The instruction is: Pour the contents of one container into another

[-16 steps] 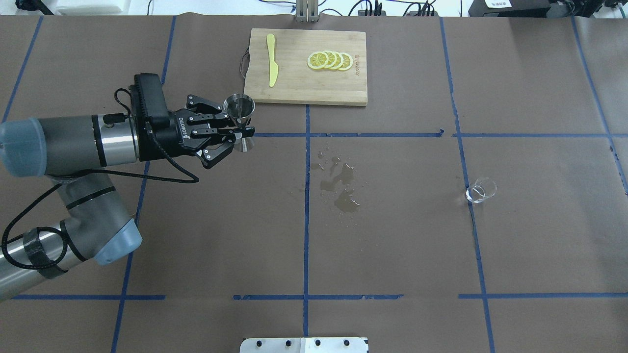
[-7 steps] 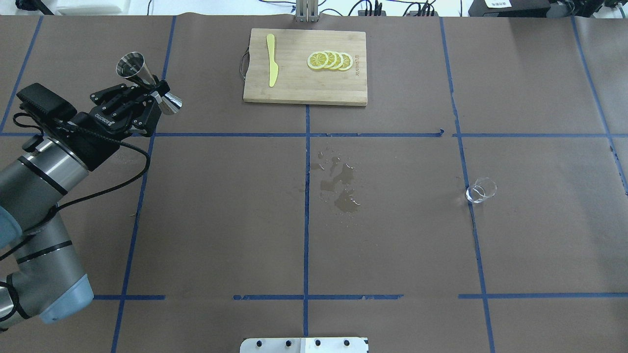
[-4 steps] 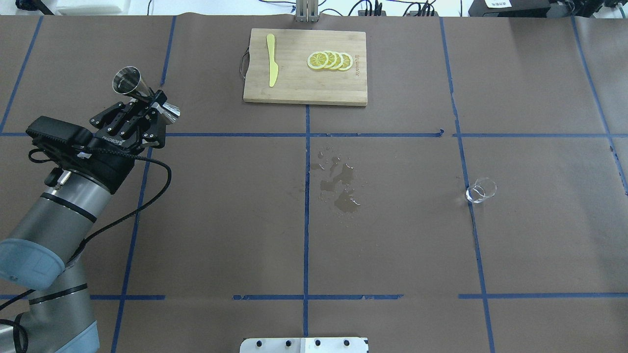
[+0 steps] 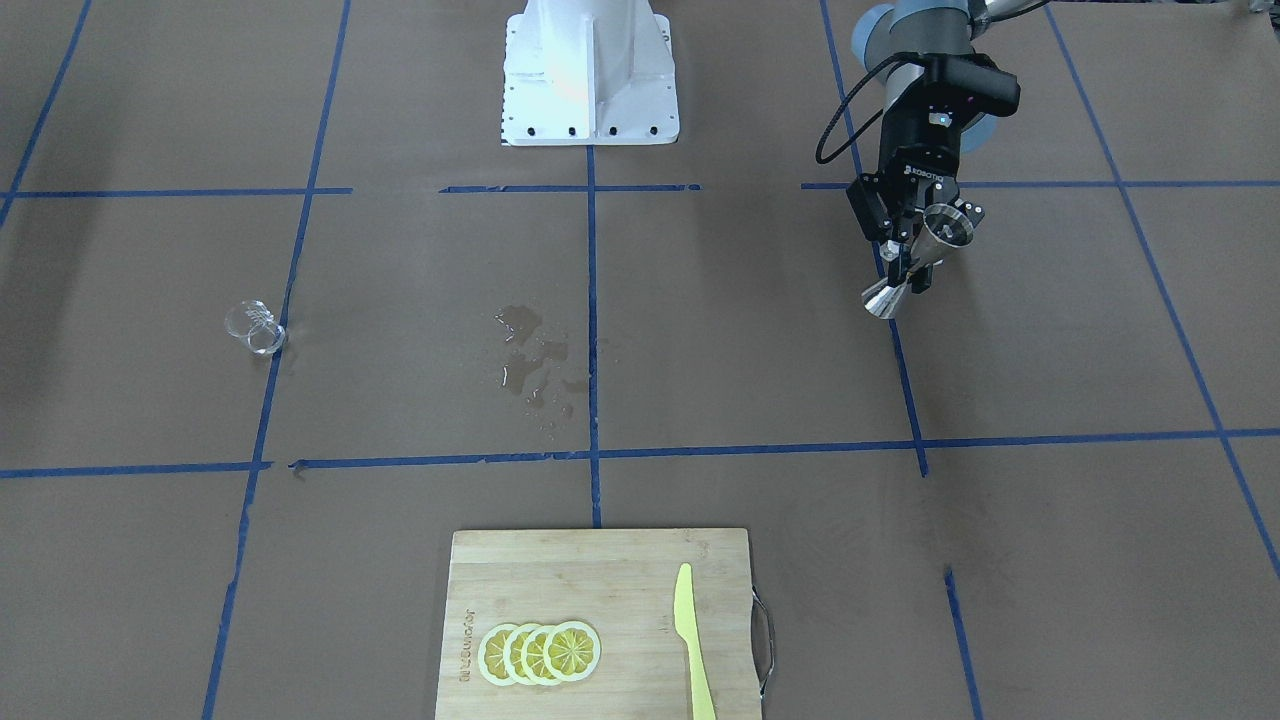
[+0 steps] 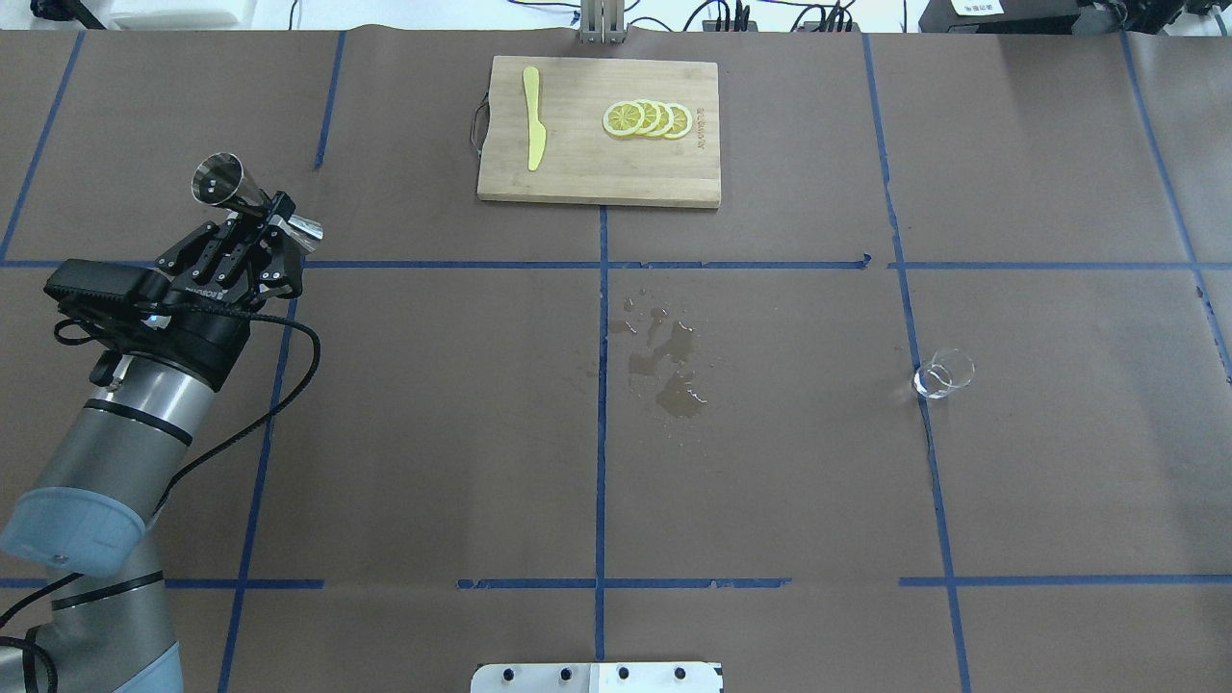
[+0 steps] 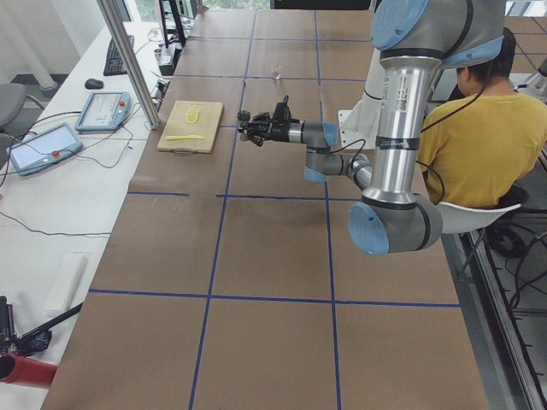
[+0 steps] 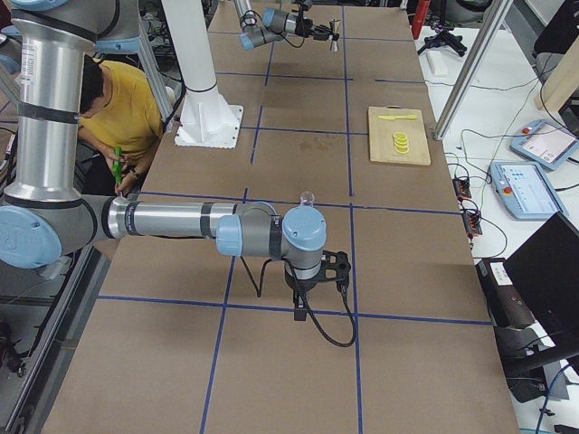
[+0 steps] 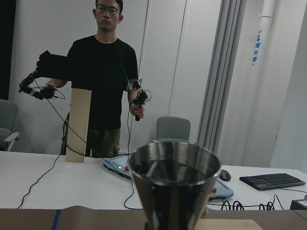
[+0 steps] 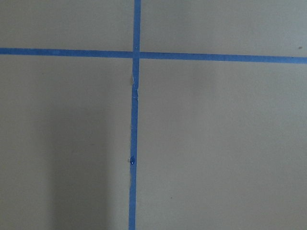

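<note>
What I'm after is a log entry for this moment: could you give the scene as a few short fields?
left gripper: shut on jigger, held tilted in the air, on the left
right gripper: apart from the glass; open
glass: on the right, nothing touching it
spill: wet patch at the centre
board: far edge, holds lemon slices and knife
</note>
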